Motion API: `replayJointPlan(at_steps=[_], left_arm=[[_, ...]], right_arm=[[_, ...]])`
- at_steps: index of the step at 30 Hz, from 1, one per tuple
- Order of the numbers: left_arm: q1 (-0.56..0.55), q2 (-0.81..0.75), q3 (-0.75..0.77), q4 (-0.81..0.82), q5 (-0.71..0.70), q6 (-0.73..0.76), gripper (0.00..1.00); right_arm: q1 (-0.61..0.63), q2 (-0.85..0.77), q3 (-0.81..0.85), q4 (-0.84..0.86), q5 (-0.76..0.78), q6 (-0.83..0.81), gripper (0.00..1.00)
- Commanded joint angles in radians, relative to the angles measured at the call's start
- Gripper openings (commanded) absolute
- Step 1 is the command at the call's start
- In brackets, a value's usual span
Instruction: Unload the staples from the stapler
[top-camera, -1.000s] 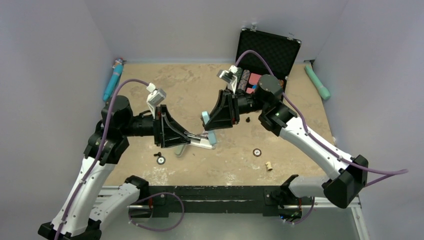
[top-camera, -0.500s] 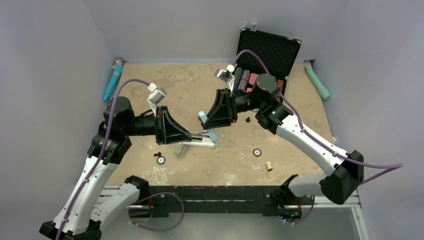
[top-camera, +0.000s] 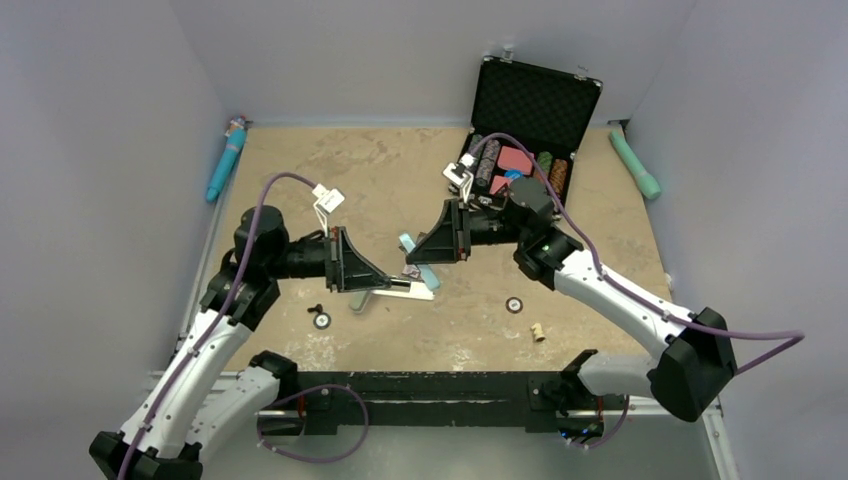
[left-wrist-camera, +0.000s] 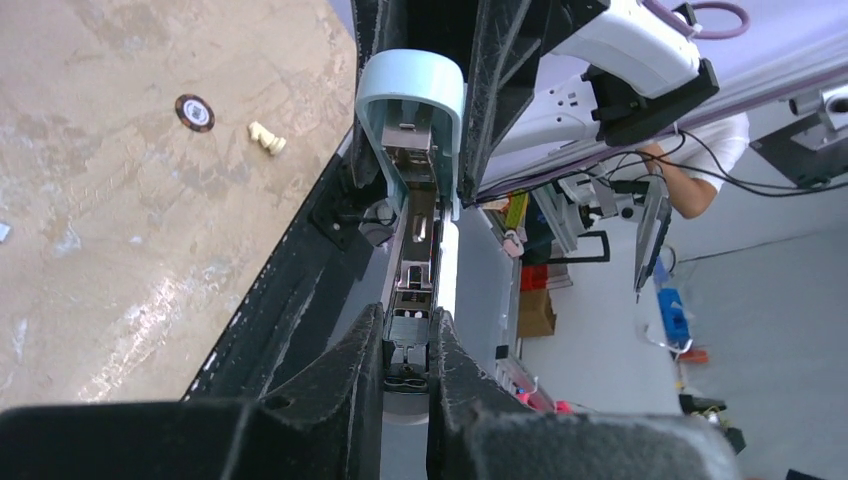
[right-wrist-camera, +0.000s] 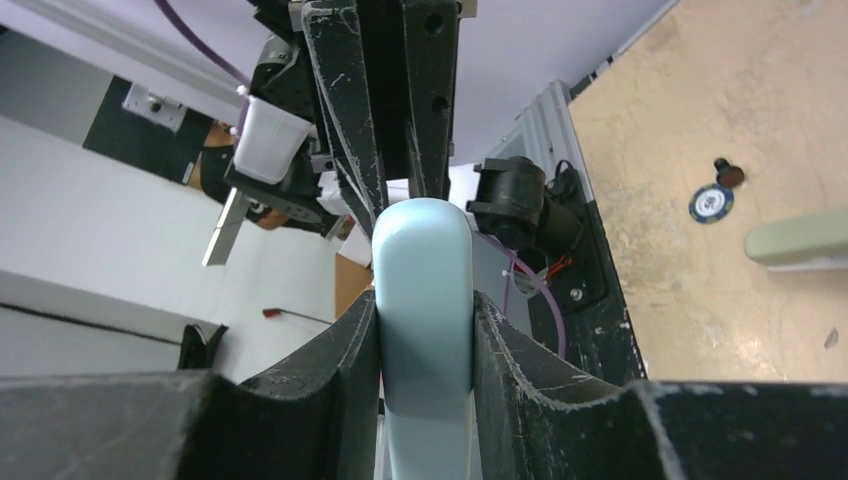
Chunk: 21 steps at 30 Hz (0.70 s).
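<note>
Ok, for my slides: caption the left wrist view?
Left gripper clamps the metal rail of the open stapler; right gripper holds its pale-blue cover.

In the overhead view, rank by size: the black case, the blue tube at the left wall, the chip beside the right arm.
1. black case
2. blue tube
3. chip
The gaps are plain; nothing ties.

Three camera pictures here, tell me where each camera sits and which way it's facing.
Top external: above and behind the arm bases, looking down at the tan table; both arms show, meeting on the small pale-blue plastic stapler.
Left wrist: on the left arm, facing the right arm; the left end effector pinches the stapler's metal inner part.
Right wrist: on the right arm, facing the left arm; the right end effector clamps the stapler's blue cover.
Shared: both wrist views show the stapler, opposite ends.
</note>
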<state>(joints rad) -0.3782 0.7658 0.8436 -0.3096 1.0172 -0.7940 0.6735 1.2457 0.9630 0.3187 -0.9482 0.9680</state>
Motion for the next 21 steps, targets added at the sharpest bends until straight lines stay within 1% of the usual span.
replayJointPlan(at_steps=[1, 7, 12, 15, 21], left_arm=[[0.006, 0.02, -0.028, 0.025, -0.061, -0.065, 0.0], [0.006, 0.095, -0.061, 0.048, -0.057, -0.121, 0.0], [0.005, 0.169, -0.109, 0.129, -0.054, -0.196, 0.0], [0.005, 0.198, -0.121, 0.148, -0.061, -0.215, 0.0], [0.005, 0.259, -0.135, 0.172, -0.076, -0.262, 0.0]], right_arm=[[-0.035, -0.045, -0.057, 0.011, 0.092, 0.092, 0.0], [-0.071, -0.063, -0.126, 0.009, 0.118, 0.149, 0.0], [-0.114, -0.094, -0.202, -0.045, 0.167, 0.207, 0.0], [-0.135, -0.114, -0.252, -0.061, 0.192, 0.243, 0.0], [-0.143, -0.095, -0.274, -0.127, 0.239, 0.281, 0.0]])
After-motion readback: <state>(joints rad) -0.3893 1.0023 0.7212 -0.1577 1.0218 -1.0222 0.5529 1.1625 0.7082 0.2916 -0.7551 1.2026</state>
